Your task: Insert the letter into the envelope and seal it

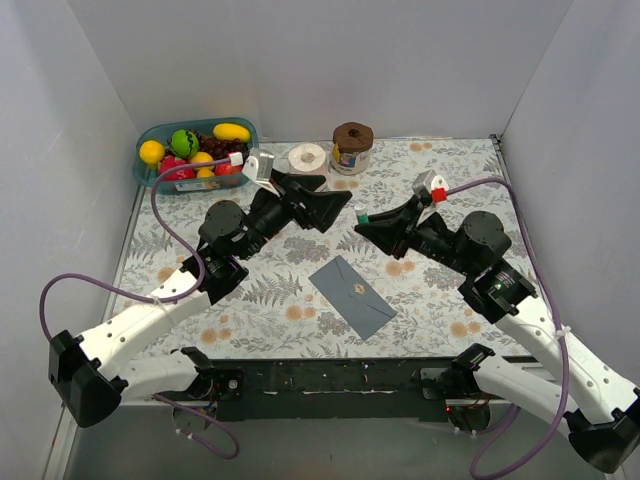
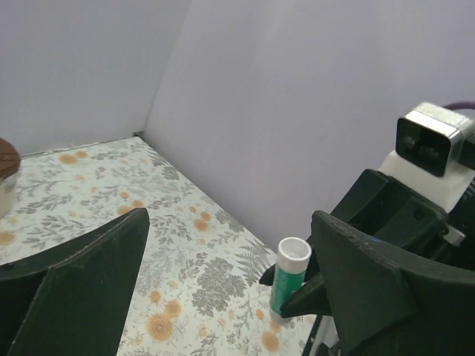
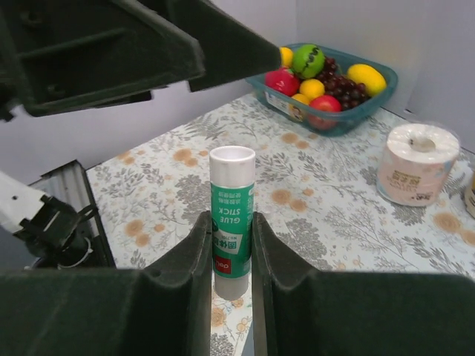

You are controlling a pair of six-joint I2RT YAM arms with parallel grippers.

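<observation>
Right claw (image 3: 230,222) clamps a green-and-white plastic glue stick (image 3: 232,204) upright, likely ready for gluing the flap. Left claw (image 2: 230,222) gapes empty beside it. At their six o'clock the dark slate-grey paper envelope (image 1: 352,296) lies flat, letter unseen.

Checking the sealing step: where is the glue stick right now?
The glue stick is held upright in the right gripper, mid-table in the top view, just beyond the envelope and facing the open left gripper.
</observation>
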